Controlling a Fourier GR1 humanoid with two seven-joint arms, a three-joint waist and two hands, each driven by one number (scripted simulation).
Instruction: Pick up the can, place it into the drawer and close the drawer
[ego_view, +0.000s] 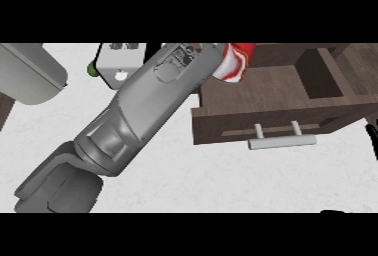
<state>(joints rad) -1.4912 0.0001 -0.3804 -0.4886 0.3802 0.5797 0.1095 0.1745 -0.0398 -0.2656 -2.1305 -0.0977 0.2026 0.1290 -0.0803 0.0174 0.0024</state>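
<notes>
I see my left arm (140, 105) reaching diagonally up-right; the can (236, 61) sits at its far end, over the open drawer (280, 95) near its left wall. The hand is hidden, so I cannot tell its grasp. Drawer interior shows nothing else. Handle (282, 142) faces me.

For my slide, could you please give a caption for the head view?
Left forearm reaches over the counter, carrying the red-and-white can toward the open drawer.

A white desk (221, 170) is seen across the frame. A grey rounded object (29, 72) is placed upper left, a white box (118, 65) beside it.
</notes>
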